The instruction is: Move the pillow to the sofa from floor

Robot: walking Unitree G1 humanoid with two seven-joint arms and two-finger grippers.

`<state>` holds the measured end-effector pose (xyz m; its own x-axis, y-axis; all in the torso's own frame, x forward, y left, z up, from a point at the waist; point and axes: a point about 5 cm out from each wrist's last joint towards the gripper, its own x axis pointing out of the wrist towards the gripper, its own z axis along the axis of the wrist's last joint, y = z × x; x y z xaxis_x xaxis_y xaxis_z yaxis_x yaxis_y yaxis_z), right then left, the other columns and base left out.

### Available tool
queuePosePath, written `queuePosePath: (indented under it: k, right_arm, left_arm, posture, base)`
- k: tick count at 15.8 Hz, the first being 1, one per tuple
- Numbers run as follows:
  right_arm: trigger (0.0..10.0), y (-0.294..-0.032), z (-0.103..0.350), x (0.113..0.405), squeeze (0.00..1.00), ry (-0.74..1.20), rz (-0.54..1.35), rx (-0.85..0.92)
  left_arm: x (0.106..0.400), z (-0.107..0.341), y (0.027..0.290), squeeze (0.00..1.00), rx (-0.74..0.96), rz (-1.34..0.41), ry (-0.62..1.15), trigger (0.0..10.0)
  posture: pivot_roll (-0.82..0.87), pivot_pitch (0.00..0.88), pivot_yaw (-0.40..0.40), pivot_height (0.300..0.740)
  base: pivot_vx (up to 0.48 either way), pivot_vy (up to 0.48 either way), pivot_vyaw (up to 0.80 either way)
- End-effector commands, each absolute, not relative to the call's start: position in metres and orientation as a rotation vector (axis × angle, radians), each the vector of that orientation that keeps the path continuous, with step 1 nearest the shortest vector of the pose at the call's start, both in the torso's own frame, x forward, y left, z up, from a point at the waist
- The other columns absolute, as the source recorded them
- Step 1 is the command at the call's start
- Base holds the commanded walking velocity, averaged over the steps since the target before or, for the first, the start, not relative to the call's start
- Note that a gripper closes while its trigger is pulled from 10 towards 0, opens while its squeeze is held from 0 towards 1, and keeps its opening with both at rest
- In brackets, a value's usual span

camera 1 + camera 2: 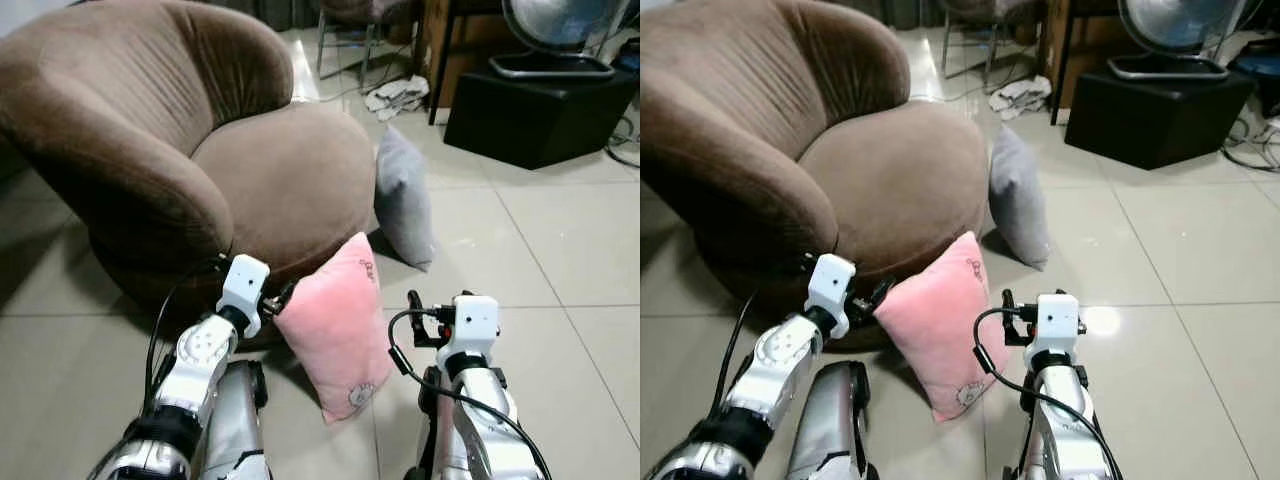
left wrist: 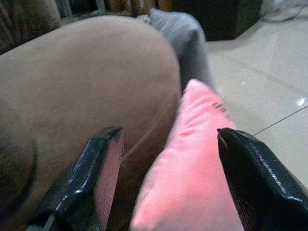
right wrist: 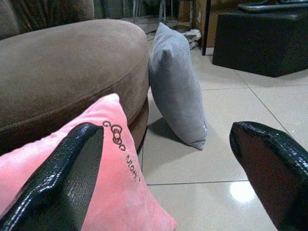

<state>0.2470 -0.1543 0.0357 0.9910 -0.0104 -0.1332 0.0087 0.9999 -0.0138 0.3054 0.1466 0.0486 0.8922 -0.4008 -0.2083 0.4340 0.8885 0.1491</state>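
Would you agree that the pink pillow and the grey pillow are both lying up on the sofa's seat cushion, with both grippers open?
Not quite: the pink pillow and the grey pillow stand on the tiled floor, leaning against the brown sofa, as the left eye view shows. The left gripper and right gripper are indeed open.

You face pale glossy floor tiles (image 1: 560,260); upper right, a black cabinet (image 1: 535,110) carries a fan (image 1: 555,35), chair legs (image 1: 345,45) behind.
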Motion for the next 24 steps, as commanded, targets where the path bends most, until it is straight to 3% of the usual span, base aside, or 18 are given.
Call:
queuePosePath:
  k: [1,5,13,16,24]
  right_arm:
    - [10.0,-0.151,0.037,0.249,0.0,0.129,-0.005,-0.008]
    - [10.0,-0.142,0.049,0.248,0.0,0.103,0.048,0.0]
    - [10.0,-0.139,0.065,0.239,0.0,0.114,0.118,0.009]
    - [10.0,-0.133,0.088,0.225,0.0,0.139,0.31,0.025]
    - [10.0,-0.15,0.113,0.184,0.0,0.259,0.401,0.055]
  left_arm:
    - [0.316,0.053,0.153,0.0,0.246,-0.415,0.202,10.0]
    - [0.342,0.069,0.166,0.0,0.325,-0.423,0.264,10.0]
    - [0.362,0.085,0.166,0.0,0.448,-0.536,0.395,10.0]
    - [0.37,0.095,0.165,0.0,0.486,-0.519,0.394,10.0]
    - [0.372,0.094,0.141,0.0,0.516,-0.593,0.459,10.0]
  posture:
    - [0.02,0.0,0.069,0.475]
    - [0.0,0.0,0.074,0.475]
    - [-0.04,0.04,0.066,0.475]
    - [-0.09,0.086,0.038,0.475]
    - [-0.2,0.188,-0.012,0.475]
  base:
    - [0.0,0.0,0.0]
    - [0.0,0.0,0.0]
    - [0.0,0.0,0.0]
    - [0.0,0.0,0.0]
    - [0.0,0.0,0.0]
